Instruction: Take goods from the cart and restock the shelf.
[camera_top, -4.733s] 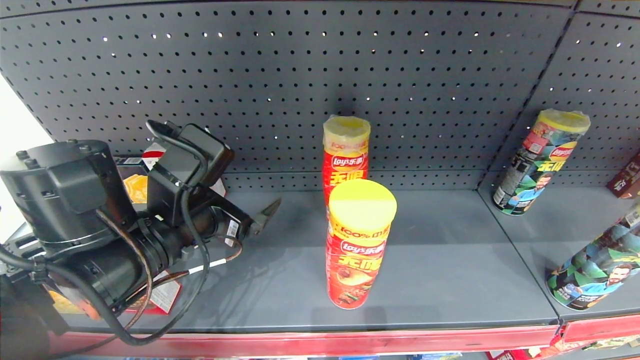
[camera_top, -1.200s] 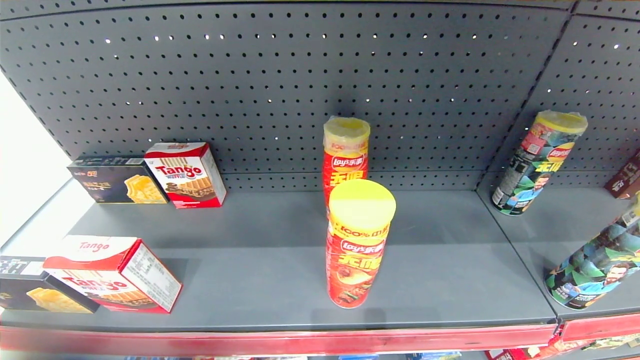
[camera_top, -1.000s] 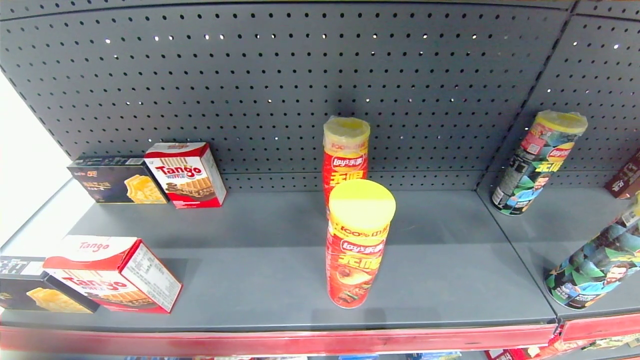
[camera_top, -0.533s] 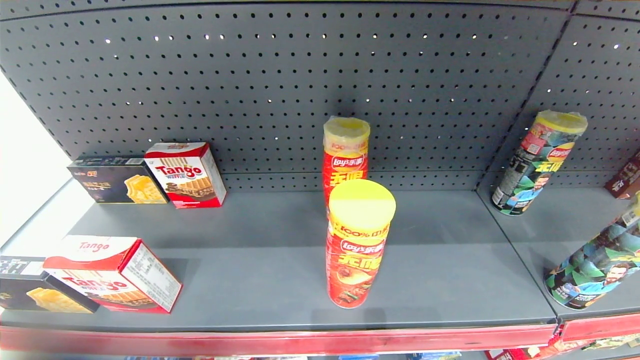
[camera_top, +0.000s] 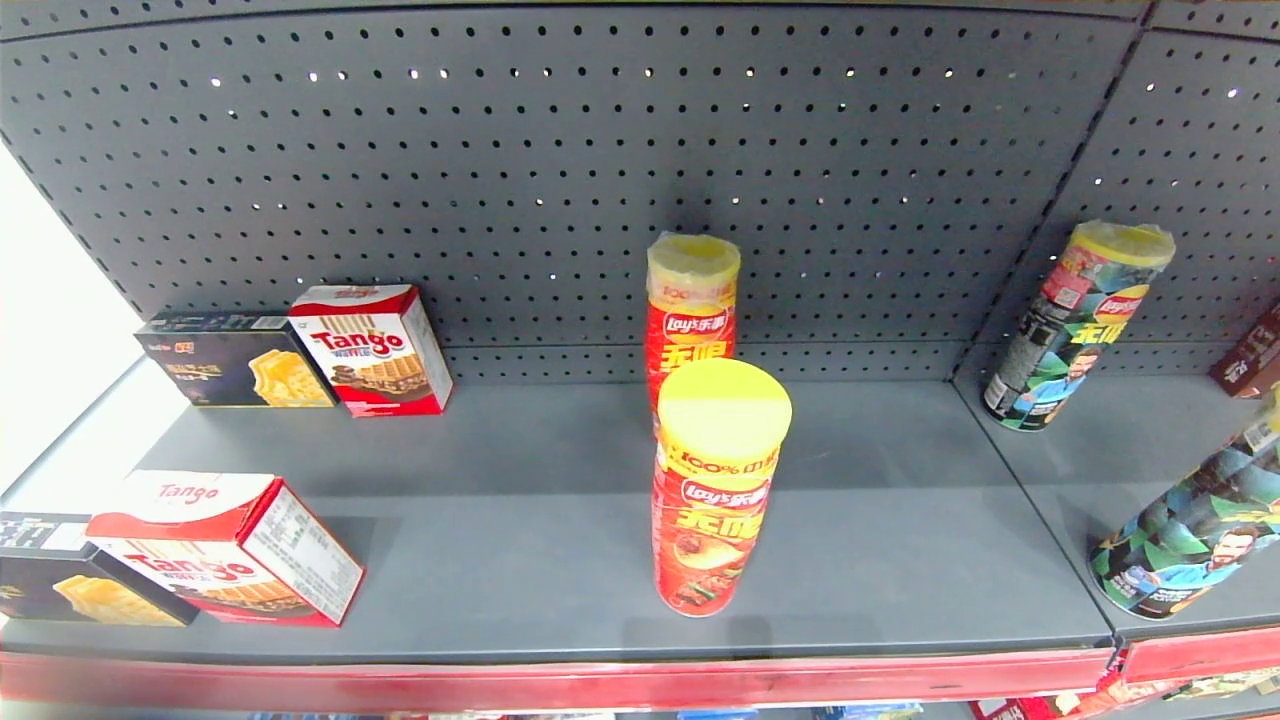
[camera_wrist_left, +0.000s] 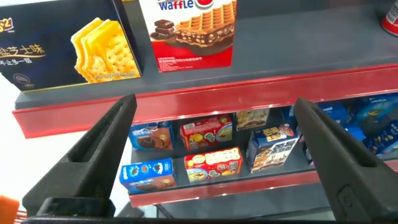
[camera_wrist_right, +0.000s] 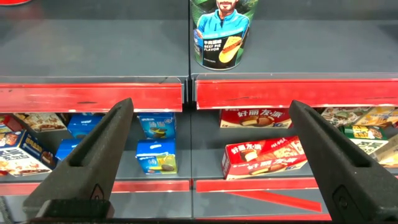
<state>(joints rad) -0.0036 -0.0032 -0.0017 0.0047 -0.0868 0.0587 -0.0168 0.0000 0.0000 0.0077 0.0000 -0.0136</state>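
The grey shelf (camera_top: 500, 520) carries two red chip cans with yellow lids, one near the front (camera_top: 715, 490) and one at the back wall (camera_top: 692, 300). At its left stand red wafer boxes (camera_top: 375, 350) (camera_top: 225, 550) and black cracker boxes (camera_top: 235, 362) (camera_top: 60, 585). My left gripper (camera_wrist_left: 214, 102) is open and empty in front of the shelf's red edge, just below a black cracker box (camera_wrist_left: 68, 43) and a wafer box (camera_wrist_left: 193, 31). My right gripper (camera_wrist_right: 211, 104) is open and empty below a green can (camera_wrist_right: 222, 34).
Green and black cans (camera_top: 1075, 325) (camera_top: 1190, 545) stand on the neighbouring shelf section at the right. A perforated back wall (camera_top: 600, 170) closes the shelf. Lower shelves hold small snack boxes (camera_wrist_left: 208, 149) (camera_wrist_right: 267, 155). Bare shelf floor lies on either side of the front red can.
The left arm, which hung over the shelf's left part 4.7 s ago, has left the head view, uncovering the boxes. Over the last second nothing has moved.
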